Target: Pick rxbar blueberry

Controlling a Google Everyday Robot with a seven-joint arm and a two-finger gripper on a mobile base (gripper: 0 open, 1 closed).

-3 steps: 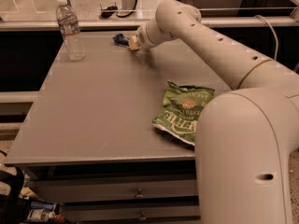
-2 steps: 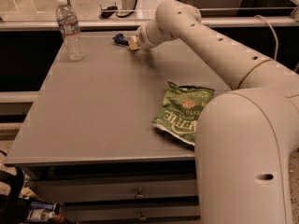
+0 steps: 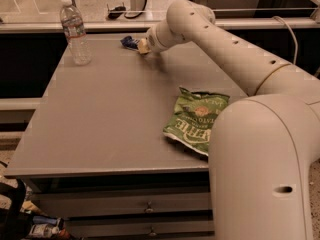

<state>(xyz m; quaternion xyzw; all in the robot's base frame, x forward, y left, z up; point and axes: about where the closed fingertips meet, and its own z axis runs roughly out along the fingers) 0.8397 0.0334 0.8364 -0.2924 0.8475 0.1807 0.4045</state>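
Note:
The rxbar blueberry (image 3: 129,42) is a small dark navy-blue bar lying at the far edge of the grey table (image 3: 110,114), a little left of the middle. My gripper (image 3: 143,46) reaches across the table from the right and sits right at the bar's right end, touching or nearly touching it. The arm's wrist hides much of the gripper and part of the bar.
A clear plastic water bottle (image 3: 75,32) stands upright at the far left corner. A green Kettle chip bag (image 3: 196,119) lies at the right, partly under my arm's large base link (image 3: 265,169). A drawer front sits under the table's front edge.

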